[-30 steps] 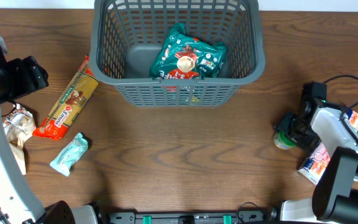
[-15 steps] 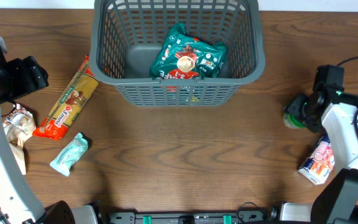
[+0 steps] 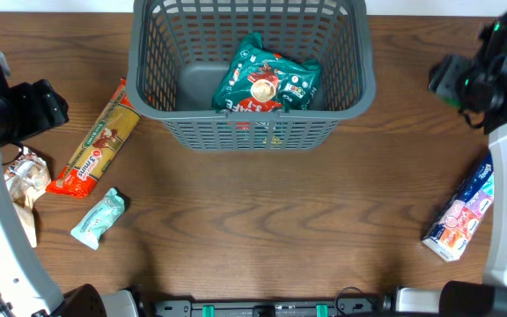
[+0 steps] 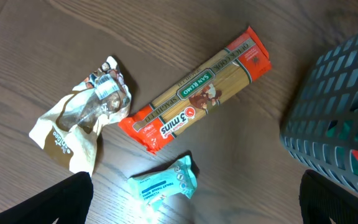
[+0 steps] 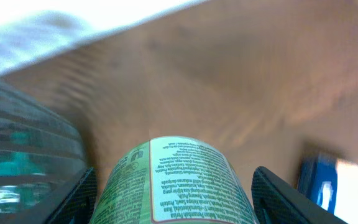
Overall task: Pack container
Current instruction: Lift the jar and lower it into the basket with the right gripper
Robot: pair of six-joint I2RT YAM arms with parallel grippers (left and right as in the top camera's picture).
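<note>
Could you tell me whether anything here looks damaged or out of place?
Only the beige bag left of the spaghetti looks odd: it is badly crumpled. Nothing seems spilled, and the jar sits straight in the right tool.

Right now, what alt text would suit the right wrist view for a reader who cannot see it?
The right end effector grips a green-labelled cylinder with small printed text, filling the lower centre. Behind it lies blurred brown table, with the dark grey container at the left edge and a blue and white carton at the right.
</note>
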